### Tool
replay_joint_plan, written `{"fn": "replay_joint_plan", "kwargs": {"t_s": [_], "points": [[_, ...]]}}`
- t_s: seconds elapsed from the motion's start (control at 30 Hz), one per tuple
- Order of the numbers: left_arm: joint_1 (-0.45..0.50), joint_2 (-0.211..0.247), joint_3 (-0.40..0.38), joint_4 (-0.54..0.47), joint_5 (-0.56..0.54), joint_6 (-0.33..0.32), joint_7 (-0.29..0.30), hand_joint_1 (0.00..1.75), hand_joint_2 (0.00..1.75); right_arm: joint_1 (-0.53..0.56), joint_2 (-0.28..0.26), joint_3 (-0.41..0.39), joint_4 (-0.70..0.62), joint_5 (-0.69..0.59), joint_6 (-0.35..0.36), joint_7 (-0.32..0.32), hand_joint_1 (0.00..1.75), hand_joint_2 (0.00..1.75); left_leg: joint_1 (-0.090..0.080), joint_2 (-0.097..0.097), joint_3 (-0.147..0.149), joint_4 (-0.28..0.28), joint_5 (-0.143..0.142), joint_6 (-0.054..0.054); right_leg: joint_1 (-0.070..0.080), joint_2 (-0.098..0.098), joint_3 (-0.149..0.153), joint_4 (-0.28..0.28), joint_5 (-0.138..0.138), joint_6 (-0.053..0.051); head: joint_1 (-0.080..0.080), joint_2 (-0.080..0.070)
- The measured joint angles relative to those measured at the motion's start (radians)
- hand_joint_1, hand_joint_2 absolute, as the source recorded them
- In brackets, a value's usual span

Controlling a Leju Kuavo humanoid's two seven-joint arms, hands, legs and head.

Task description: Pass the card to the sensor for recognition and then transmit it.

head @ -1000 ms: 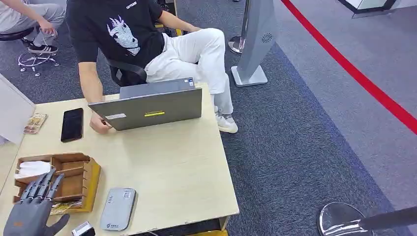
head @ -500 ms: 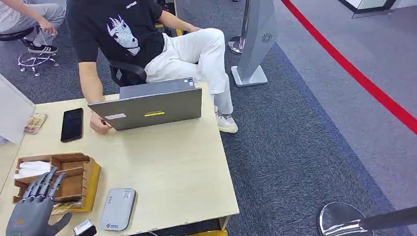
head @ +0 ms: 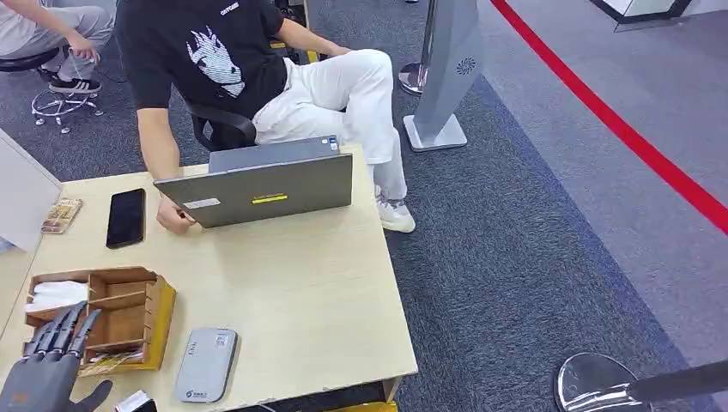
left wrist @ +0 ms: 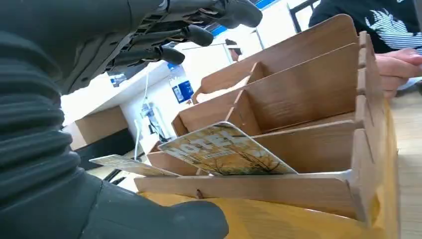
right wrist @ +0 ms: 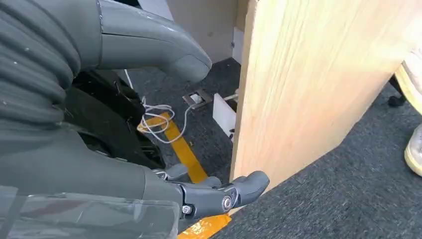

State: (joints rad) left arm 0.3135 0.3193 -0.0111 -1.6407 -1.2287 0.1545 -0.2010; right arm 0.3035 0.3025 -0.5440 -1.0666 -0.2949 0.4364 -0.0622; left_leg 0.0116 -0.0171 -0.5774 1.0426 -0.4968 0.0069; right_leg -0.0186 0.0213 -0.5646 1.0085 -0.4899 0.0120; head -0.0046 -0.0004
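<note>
Table (head: 300, 283) edge runs near my left hand (head: 43, 369), fingers spread, empty, beside the wooden organizer (head: 129, 313) holding the hotel card (left wrist: 224, 152). Right hand (right wrist: 149, 124) hangs empty, fingers apart, below the tabletop.

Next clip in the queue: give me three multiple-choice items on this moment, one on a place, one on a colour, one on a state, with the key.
1. Where does the hotel card lie?
A. In the wooden organizer's nearest slot
B. On the laptop
C. Under the black phone

2. What colour is the card sensor near the table's front edge?
A. Red
B. Grey
C. Yellow

3. What is the left robot hand doing?
A. Pinching the card
B. Pressing the sensor
C. Holding nothing, fingers spread by the organizer

Key: 1 A, the left wrist view shows the card leaning in the front compartment. 2 B, the head view shows a flat grey device. 3 C, both views show the fingers apart and nothing between them.
</note>
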Motion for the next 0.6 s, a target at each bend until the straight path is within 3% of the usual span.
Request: {"fn": "replay_joint_plan", "kwargs": {"t_s": [0.13, 0.17, 0.2, 0.6], "points": [[0.009, 0.0, 0.004, -0.013, -0.003, -0.011, 0.0, 0.0, 1.75, 0.0, 0.0, 0.0, 0.0, -0.003, -0.001, 0.002, 0.0, 1.75, 0.0, 0.0, 0.0, 0.0, 0.0, 0.0, 0.0, 0.0, 0.0, 0.0, 0.0, 0.0, 0.0, 0.0], [0.011, 0.0, 0.004, -0.018, -0.005, -0.015, 0.001, 1.55, 1.75, 0.0, 0.0, 0.0, 0.0, -0.003, -0.001, 0.002, 0.0, 1.75, 0.0, 0.0, 0.0, 0.0, 0.0, 0.0, 0.0, 0.0, 0.0, 0.0, 0.0, 0.0, 0.0, 0.0], [0.011, 0.0, 0.004, -0.02, -0.006, -0.018, 0.001, 1.75, 1.75, 0.0, 0.0, 0.0, 0.0, -0.003, -0.001, 0.002, 0.0, 1.75, 0.0, 0.0, 0.0, 0.0, 0.0, 0.0, 0.0, 0.0, 0.0, 0.0, 0.0, 0.0, 0.0, 0.0], [0.022, 0.0, 0.005, -0.026, -0.003, -0.029, 0.013, 1.75, 1.75, 0.0, 0.0, -0.005, 0.0, -0.004, -0.006, 0.006, 0.0, 1.75, 0.0, 0.0, 0.0, 0.0, 0.0, 0.0, 0.0, 0.0, 0.0, 0.0, 0.0, 0.0, 0.0, 0.0]]}}
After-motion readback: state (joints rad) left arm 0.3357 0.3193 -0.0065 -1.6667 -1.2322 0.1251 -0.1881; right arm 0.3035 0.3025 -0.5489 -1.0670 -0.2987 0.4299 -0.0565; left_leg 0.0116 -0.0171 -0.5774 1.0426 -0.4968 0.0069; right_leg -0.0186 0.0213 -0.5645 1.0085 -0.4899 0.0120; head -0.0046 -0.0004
